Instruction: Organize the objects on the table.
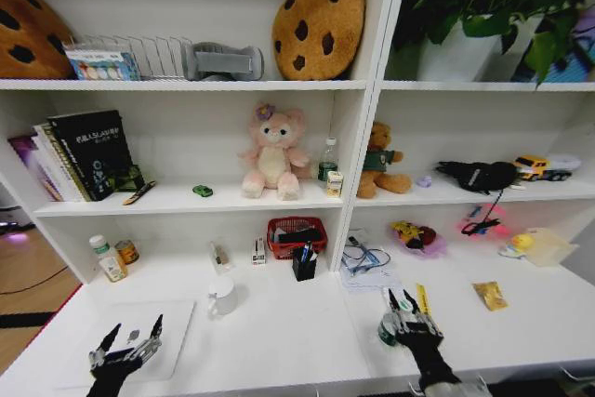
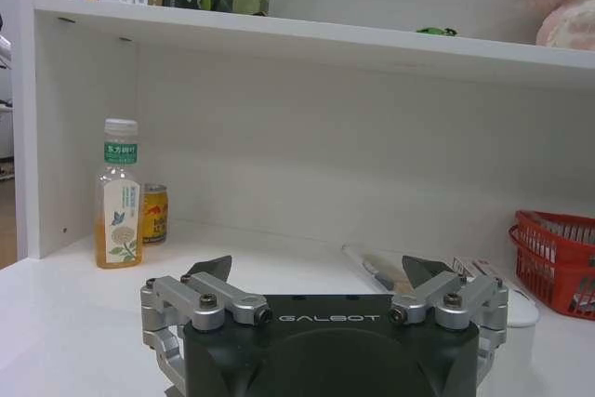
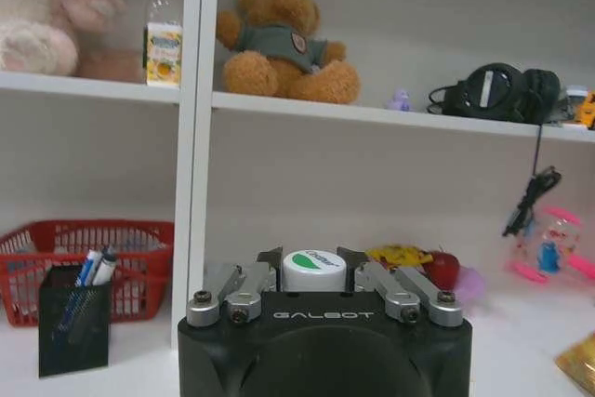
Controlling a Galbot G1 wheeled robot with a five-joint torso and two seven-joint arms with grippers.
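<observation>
While the right hand (image 1: 403,309) sits low at the front right of the white tabletop (image 1: 279,341), its fingers are clenched around a small bottle (image 3: 313,270): white round cap with a green patch and dark lettering, green body visible in the head view, upright, standing on the tabletop between the 2 fingers.

Left hand (image 1: 128,339): released, fingers spread wide, holding nothing, hovering over a closed silver laptop (image 1: 177,346) at the front left of the tabletop.

Green toy car (image 1: 202,191): tiny, on the middle shelf, left of the pink plush bear (image 1: 272,151).

Pens (image 3: 93,267): blue and white, upright in a black mesh holder (image 1: 303,265) near the tabletop's middle, just in front of a red basket (image 1: 296,232).

White mug (image 1: 221,296): on the tabletop, left of the holder.

Orange drink bottle (image 2: 118,194): green label band, white cap, upright at the back left corner, with a small yellow can (image 2: 153,215) just beside it.

Yellow packet (image 1: 490,296): flat on the tabletop, well right of the right hand.

Brown bear (image 3: 279,44): seated on the right-hand shelf; black headphones (image 3: 497,92) lie farther along it
</observation>
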